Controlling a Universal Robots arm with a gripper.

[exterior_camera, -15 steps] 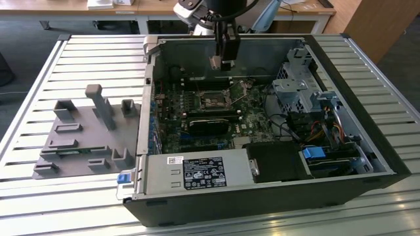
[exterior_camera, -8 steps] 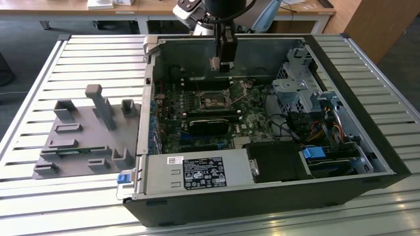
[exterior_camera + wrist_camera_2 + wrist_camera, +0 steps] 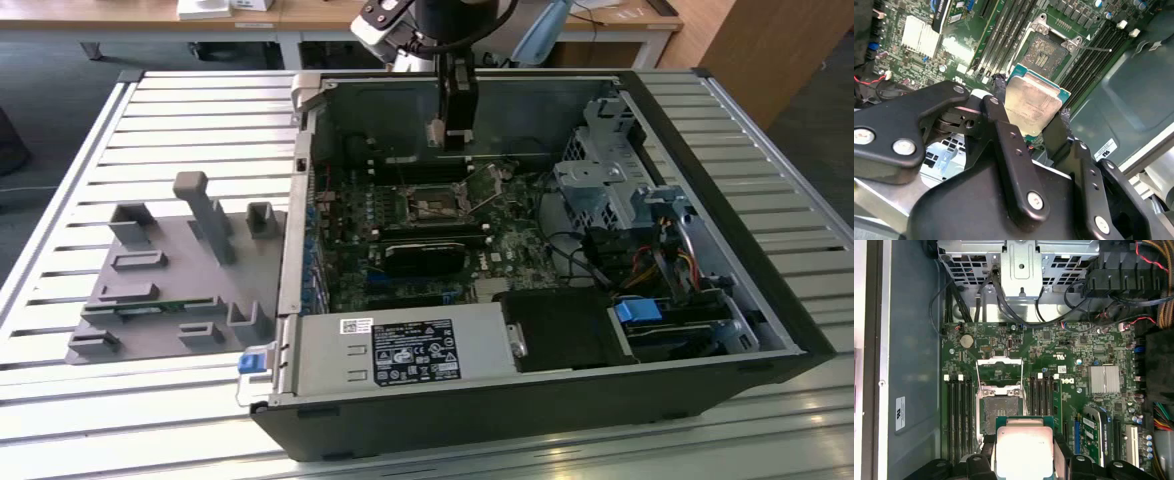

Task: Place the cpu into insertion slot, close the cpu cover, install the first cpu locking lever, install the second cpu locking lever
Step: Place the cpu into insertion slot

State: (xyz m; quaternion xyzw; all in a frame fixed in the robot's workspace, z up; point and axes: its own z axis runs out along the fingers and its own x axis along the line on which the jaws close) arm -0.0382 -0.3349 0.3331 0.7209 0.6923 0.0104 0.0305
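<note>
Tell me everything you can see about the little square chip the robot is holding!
The chip is a small flat square with a dull silver-grey metal top and a thin green edge around it. The gripper is shut on it, with one black finger pressing on each of two opposite sides. It hangs above the green board, close to the open socket but not in it. Nothing else touches it.
</note>
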